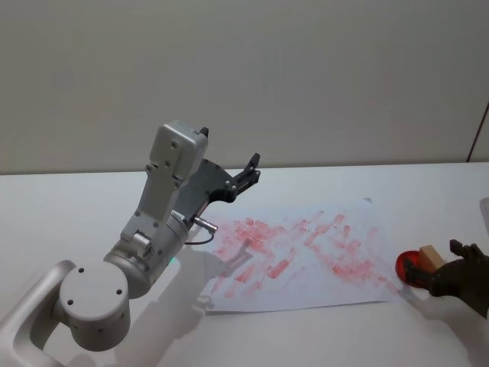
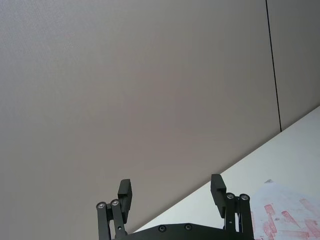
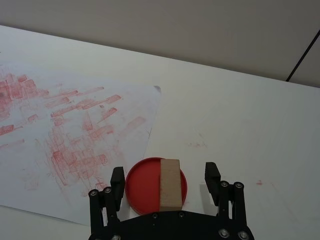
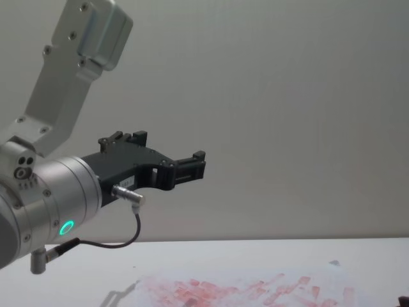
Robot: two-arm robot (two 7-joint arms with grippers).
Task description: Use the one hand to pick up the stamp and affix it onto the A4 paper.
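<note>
While the stamp (image 3: 170, 183) lies on the red pad (image 3: 145, 186) just right of the A4 paper (image 3: 75, 135), centre the open right hand (image 3: 165, 180) astride it — descend squarely; left hand (image 2: 171, 192) parked, open.

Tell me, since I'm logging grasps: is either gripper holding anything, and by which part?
Nothing is held. The right gripper is open around the stamp; the left gripper is open in the air.

Right gripper (image 3: 165, 182): I see jaws spread, flanking the stamp (image 3: 170, 183), gaps on 2 sides.
Stamp seat: red dish (image 3: 142, 185).
A4 paper (image 1: 306, 252): flat, unobstructed.
Left gripper (image 1: 250, 170): raised above the paper's far-left part.
</note>
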